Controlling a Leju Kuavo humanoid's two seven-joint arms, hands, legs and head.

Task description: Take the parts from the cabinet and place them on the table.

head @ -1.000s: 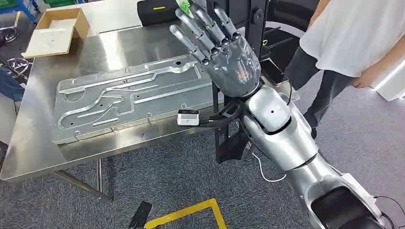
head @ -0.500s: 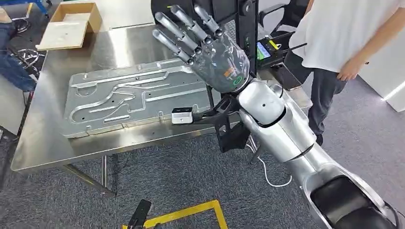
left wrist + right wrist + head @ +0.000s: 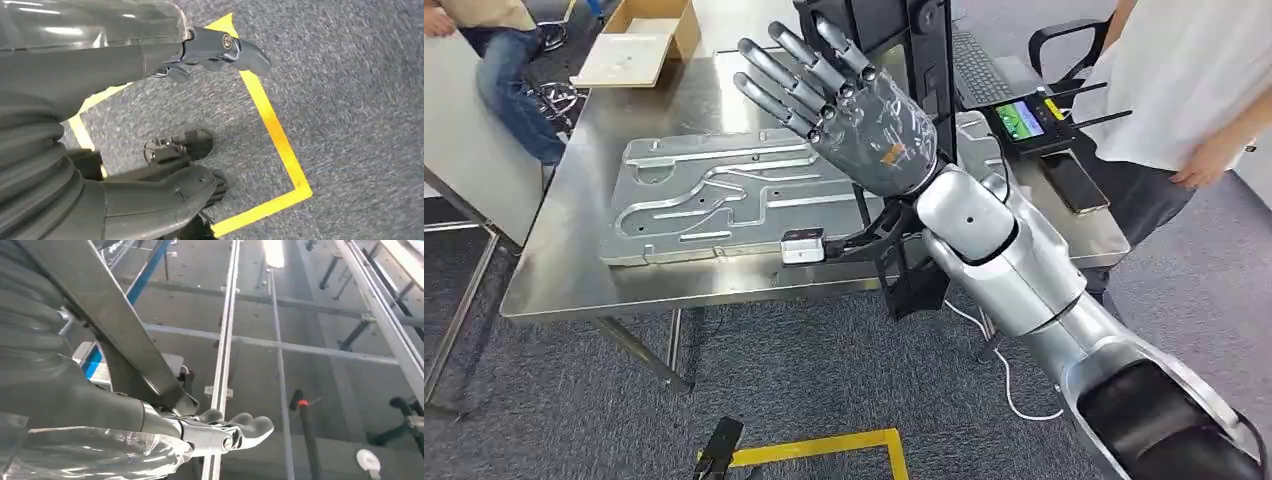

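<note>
A large flat aluminium part (image 3: 724, 195) with milled grooves lies on the steel table (image 3: 574, 290). My right hand (image 3: 854, 110) is raised above the part's right end, palm turned away from me and fingers spread, holding nothing. In the right wrist view its fingertips (image 3: 250, 427) stand against the ceiling. My left hand (image 3: 165, 195) hangs over grey carpet, its thumb and a finger (image 3: 240, 50) apart with nothing between them.
A black stand (image 3: 924, 60) rises behind my right hand. A handheld controller (image 3: 1024, 118) and a phone (image 3: 1076, 182) lie at the table's right end, a cardboard box (image 3: 639, 45) at the far side. One person (image 3: 1184, 80) stands right, another (image 3: 504, 70) sits far left. Yellow tape (image 3: 824, 447) marks the floor.
The whole picture has shifted: the camera has moved, bringing more of the table's right end and left surroundings into view. My right hand stays raised and spread, holding nothing.
</note>
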